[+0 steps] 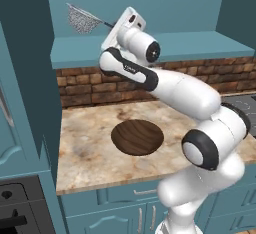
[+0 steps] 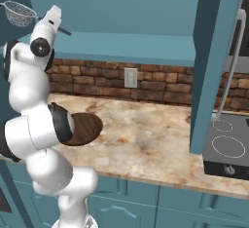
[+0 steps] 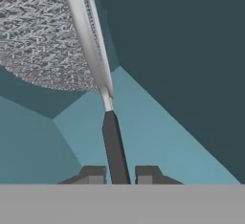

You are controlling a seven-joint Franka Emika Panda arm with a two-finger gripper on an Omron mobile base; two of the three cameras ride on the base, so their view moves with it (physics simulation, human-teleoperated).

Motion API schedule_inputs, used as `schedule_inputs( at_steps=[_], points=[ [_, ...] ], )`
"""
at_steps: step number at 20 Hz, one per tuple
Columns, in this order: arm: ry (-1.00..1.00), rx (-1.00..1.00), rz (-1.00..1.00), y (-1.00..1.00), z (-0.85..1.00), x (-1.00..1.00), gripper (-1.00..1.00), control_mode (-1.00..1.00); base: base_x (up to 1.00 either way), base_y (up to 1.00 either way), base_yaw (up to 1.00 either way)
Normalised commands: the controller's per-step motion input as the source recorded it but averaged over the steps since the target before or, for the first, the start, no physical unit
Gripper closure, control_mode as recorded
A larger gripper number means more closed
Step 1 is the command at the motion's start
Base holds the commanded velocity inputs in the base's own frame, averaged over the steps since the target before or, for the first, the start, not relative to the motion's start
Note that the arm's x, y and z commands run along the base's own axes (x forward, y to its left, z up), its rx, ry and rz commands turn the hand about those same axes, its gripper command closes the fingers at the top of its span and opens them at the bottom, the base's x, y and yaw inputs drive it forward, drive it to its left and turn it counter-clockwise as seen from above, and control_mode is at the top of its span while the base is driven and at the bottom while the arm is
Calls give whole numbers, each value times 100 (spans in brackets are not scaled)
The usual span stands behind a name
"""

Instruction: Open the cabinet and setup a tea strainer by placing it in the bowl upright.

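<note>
The tea strainer [image 1: 83, 19], a round basket of fine silver wire mesh with a metal rim, is held clear above the open cabinet [image 1: 150, 48] shelf. Its thin dark handle is pinched between the fingers of the gripper [image 3: 119, 175]. The bowl [image 1: 137, 136], dark grained wood, wide and shallow, sits on the mottled stone counter [image 1: 90, 153] below. No legible writing is seen.

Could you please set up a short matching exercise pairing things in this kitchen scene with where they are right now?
Things:
1. tea strainer
2. bowl
3. cabinet
4. claw

States:
A. doors swung open
B. lifted in the cabinet, mesh basket clear of the shelf
C. on the marble counter, nothing in it
D. closed on the strainer's dark handle

Pairs: 1-B, 2-C, 3-A, 4-D
</note>
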Motion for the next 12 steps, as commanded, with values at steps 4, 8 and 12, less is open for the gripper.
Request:
schedule_inputs(
  at_steps=[4, 8, 12],
  points=[
    [-6, 0, -5, -41, 47, -100, 100, -100, 0, 0, 0],
    [0, 0, -5, -45, 12, -100, 100, -100, 0, 0, 0],
    [0, -2, -4, -28, 1, -100, 100, -100, 0, 0, 0]
  ],
)
